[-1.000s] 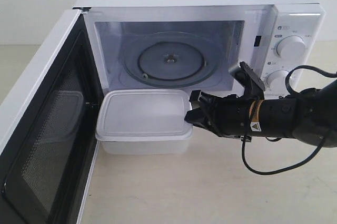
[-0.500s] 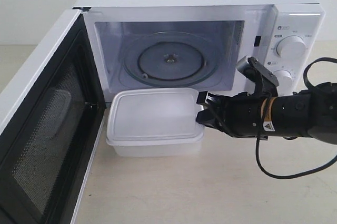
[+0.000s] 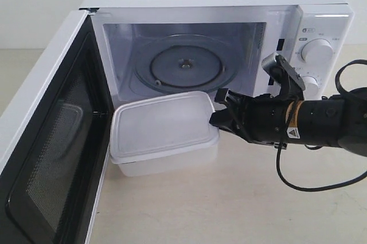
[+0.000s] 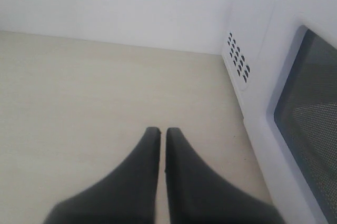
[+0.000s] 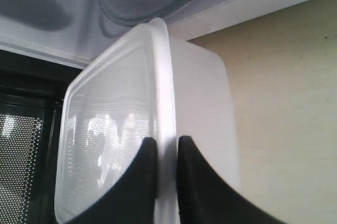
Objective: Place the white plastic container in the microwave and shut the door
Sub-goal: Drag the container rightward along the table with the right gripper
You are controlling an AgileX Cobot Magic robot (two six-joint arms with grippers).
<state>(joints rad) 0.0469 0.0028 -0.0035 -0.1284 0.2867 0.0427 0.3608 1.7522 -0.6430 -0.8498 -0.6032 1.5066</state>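
Observation:
The white plastic container (image 3: 163, 132) is held tilted, right side raised, just in front of the open microwave (image 3: 218, 32). My right gripper (image 3: 218, 119) is shut on the rim of its right end; in the right wrist view the two fingers pinch the container's (image 5: 131, 129) lid edge at the gripper (image 5: 164, 142). The glass turntable (image 3: 183, 65) inside is bare. The door (image 3: 51, 141) stands swung wide open on the left. My left gripper (image 4: 159, 132) is shut on nothing, over the tabletop beside the door's (image 4: 310, 108) outer face.
The control panel with two round dials (image 3: 316, 52) is right behind the right arm. A black cable (image 3: 309, 184) loops under that arm. The beige tabletop (image 3: 229, 204) stretches in front of the microwave.
The container's right end has been lifted, so it now tilts, and it has shifted slightly. The right gripper rose with it.

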